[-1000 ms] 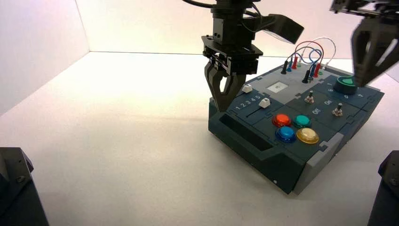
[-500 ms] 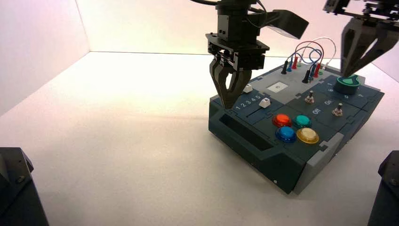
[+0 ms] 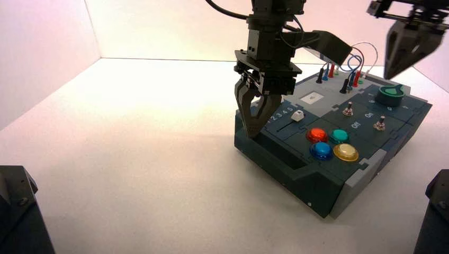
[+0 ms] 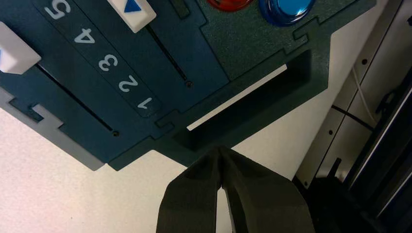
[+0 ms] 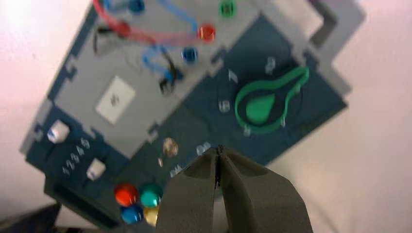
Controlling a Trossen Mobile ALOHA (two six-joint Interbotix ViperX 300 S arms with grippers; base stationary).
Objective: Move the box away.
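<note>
The big dark teal-grey box with a sloping top is sitting on the right side of the pale, flat table, with one corner pointing to the near side. The black left gripper with pointed fingers is hanging at the box's left side, right by the long dark slot of the handle. Its jaws are pressing together at the tips, and they are holding nothing. I can't tell if they are touching the box. The black right gripper with pointed fingers is hanging over the far right part of the box, near the round green knob. Its jaws are closing on nothing too, with no space showing between the tips. So the job looks like it is only just starting. The left arm is being close to the handle, and that seems to be the part that is getting done. Nobody is holding the box, so all the real moving is waiting to happen. The left gripper is probably needing to go into the slot or push on the side, and then the box is needing to slide away.
</note>
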